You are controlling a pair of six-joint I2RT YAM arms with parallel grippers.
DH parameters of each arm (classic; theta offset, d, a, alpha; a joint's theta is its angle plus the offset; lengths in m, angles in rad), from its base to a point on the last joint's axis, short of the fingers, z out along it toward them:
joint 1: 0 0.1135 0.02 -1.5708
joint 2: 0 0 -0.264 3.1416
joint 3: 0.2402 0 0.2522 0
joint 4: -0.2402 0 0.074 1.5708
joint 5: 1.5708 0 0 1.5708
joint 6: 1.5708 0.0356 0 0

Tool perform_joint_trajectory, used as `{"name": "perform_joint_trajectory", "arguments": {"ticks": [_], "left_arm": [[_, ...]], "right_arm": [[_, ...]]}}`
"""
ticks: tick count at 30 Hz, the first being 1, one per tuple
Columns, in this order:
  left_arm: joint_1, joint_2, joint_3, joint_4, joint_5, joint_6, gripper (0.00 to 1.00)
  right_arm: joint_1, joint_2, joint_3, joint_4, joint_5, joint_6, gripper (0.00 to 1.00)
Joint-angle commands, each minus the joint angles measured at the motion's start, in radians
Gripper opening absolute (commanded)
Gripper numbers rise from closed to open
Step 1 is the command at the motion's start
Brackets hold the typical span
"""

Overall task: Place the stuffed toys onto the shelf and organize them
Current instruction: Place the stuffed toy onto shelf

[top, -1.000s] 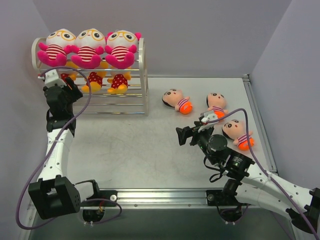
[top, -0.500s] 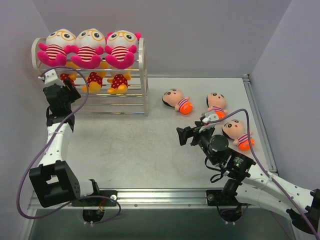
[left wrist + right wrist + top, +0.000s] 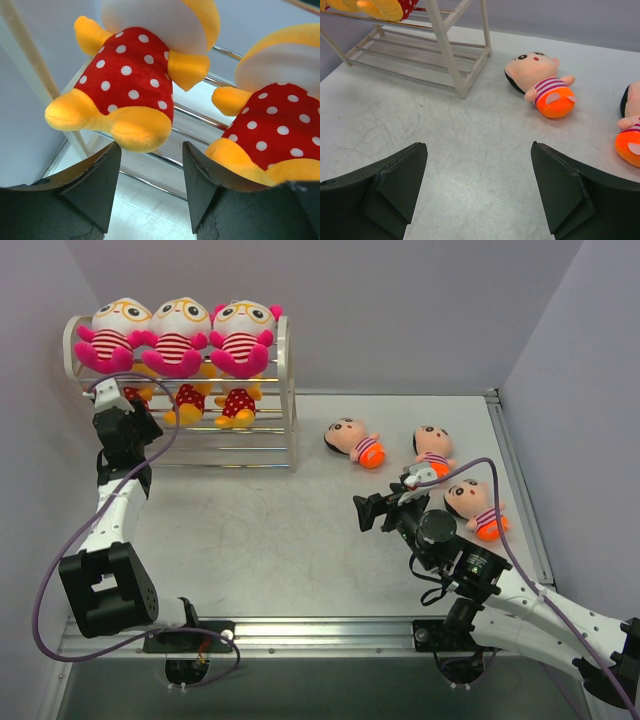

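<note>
The cream wire shelf (image 3: 290, 390) stands at the back left. Three pink stuffed toys (image 3: 180, 332) sit along its top tier, and yellow ones in red dotted dresses (image 3: 237, 403) sit on the middle tier. Three peach-faced toys lie on the table at right (image 3: 352, 440) (image 3: 433, 450) (image 3: 474, 505). My left gripper (image 3: 135, 418) is at the shelf's left end, partly hiding the leftmost yellow toy. In the left wrist view it (image 3: 151, 147) is open, just under that toy's foot (image 3: 135, 127), holding nothing. My right gripper (image 3: 362, 512) (image 3: 479, 146) hovers open over bare table, near one peach toy (image 3: 540, 82).
Grey walls close in the table at the back and both sides. A metal rail (image 3: 520, 480) runs along the right edge. Purple cables (image 3: 60, 590) loop off both arms. The shelf's bottom tier (image 3: 410, 55) holds nothing I can see.
My left gripper has moved down and in toward the shelf's middle tier, and its jaws have narrowed a little. The right arm and all toys have stayed put.
</note>
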Motion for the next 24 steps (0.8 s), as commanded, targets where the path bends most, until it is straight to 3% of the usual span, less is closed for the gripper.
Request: {"name": "perform_joint_trajectory", "arguments": {"ticks": [1,24], "left_arm": [[0.008,0.010,0.050,0.090,0.016,0.010,0.60],[0.008,0.029,0.030,0.145,-0.030,-0.011,0.58]], "right_arm": [[-0.005,0.007,0.014,0.025,0.030,0.002,0.88],[-0.007,0.038,0.016,0.030,0.033,-0.004,0.88]]}}
